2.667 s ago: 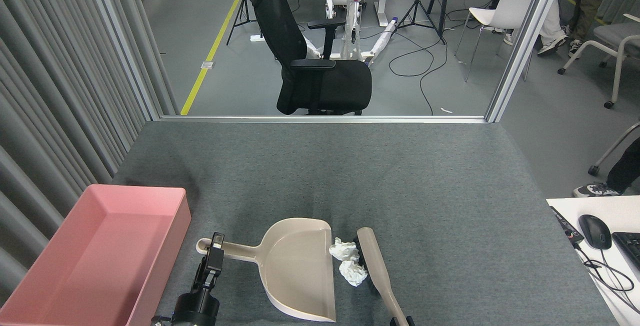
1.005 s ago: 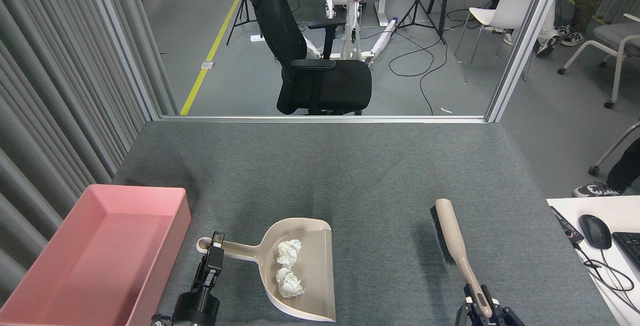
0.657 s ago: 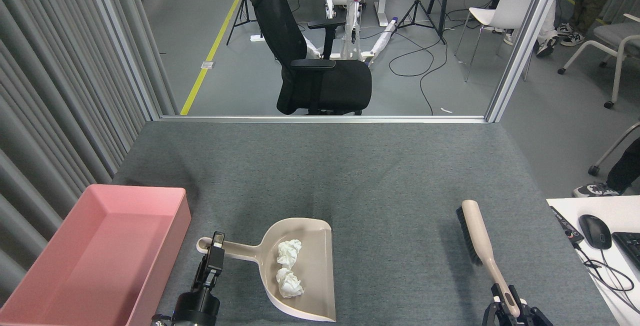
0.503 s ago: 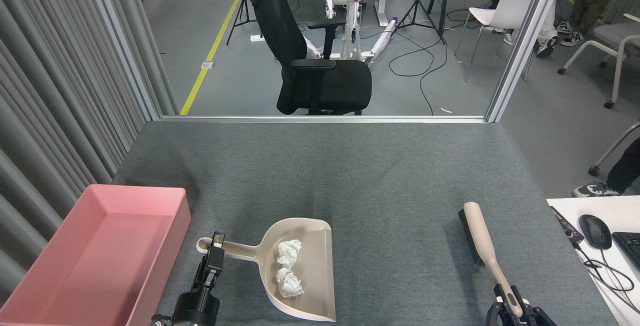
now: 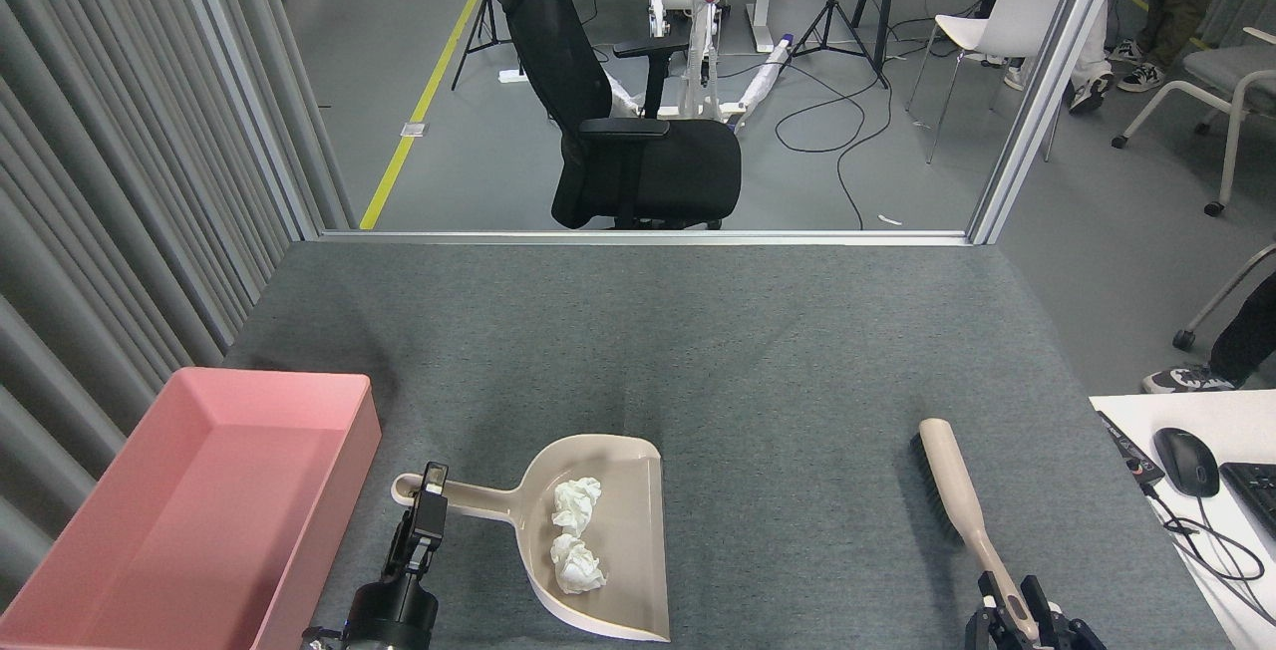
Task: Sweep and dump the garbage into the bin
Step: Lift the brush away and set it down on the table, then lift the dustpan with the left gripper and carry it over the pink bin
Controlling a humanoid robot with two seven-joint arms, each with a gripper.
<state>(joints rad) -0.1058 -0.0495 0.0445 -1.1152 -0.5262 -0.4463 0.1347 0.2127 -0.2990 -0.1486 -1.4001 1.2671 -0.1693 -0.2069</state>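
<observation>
- Two crumpled white wads of garbage (image 5: 575,535) lie one behind the other inside the beige dustpan (image 5: 608,540), just right of the left tool (image 5: 431,497) and well apart from the right tool (image 5: 1017,618).
- The pink bin (image 5: 189,520) sits empty on the grey surface (image 5: 698,351), left of the left tool and close beside the dustpan's handle.
- Risk, as judged: the dustpan's mouth faces away from the bin, so a tilt toward that open side on the way across could roll the light wads back onto the surface; too low a lift could catch the bin's near wall.
- The left tool grips the dustpan's handle near its end, its jaws closed on it.
- The right tool, at the lower edge, has its jaws open around the handle of the brush (image 5: 952,486), whose head points away from it, well right of the dustpan.
</observation>
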